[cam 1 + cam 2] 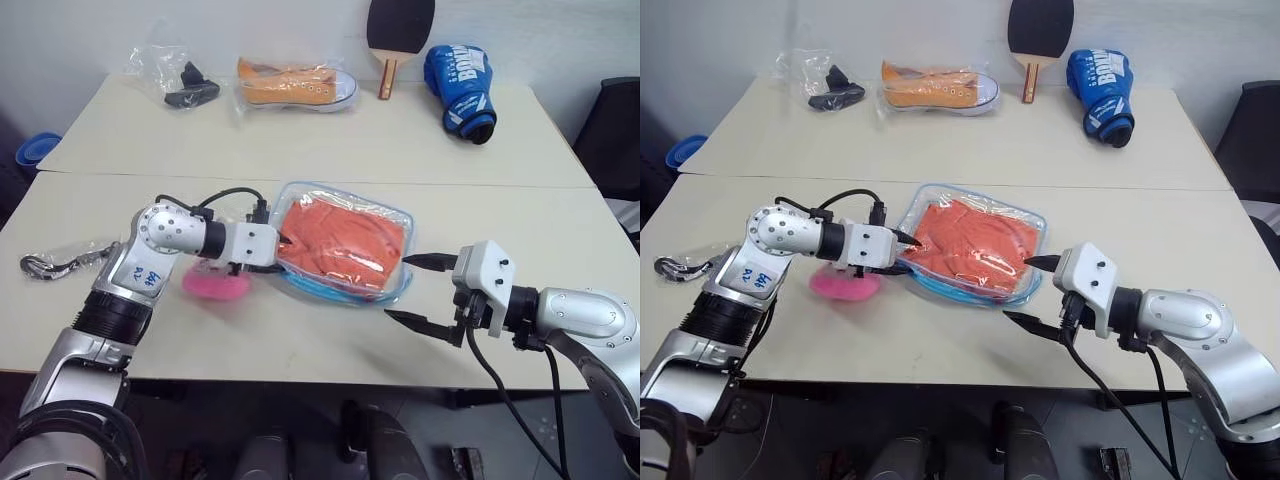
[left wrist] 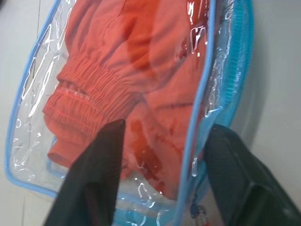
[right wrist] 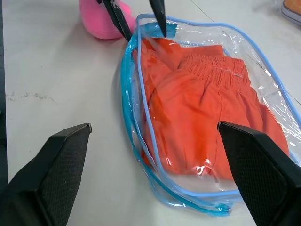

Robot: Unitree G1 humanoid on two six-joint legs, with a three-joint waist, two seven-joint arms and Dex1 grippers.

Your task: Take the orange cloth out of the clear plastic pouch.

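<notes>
Clear plastic pouch [image 1: 345, 243] flat at mid-desk [image 1: 300, 150], orange cloth [image 1: 345, 240] inside, long axis running between the arms. Left gripper [image 3: 139, 19] at the pouch's near end, jaws straddling its blue-trimmed edge, hold unconfirmed. Right gripper [image 1: 418, 292] spread wide, just off the opposite end, empty.

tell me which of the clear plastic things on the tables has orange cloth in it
The flat pouch with blue zipper trim on the near table, between the grippers. The far bag holds a black object; the far wrap covers a sneaker.
</notes>
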